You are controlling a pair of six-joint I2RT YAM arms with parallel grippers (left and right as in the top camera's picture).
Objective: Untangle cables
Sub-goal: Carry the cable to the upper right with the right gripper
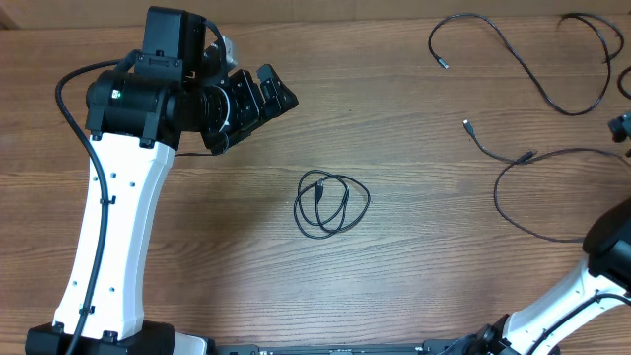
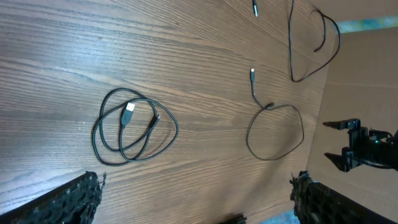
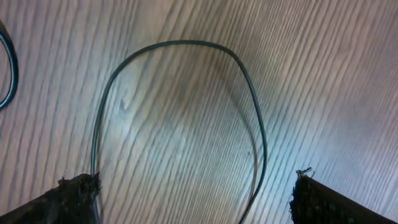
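Your right gripper point(image 3: 193, 186): fingers spread wide, empty, a loose cable loop point(image 3: 180, 42) lying between them on the table point(image 1: 414, 276). Left gripper point(image 2: 196, 196): fingers also spread, holding nothing. Coiled cable bundle point(image 1: 332, 203) sits mid-table, another strand point(image 1: 520, 61) far right.

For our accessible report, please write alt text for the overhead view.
A small coiled black cable lies at the centre of a wooden table. Two loose cables spread at the right; the left arm stands upper left.
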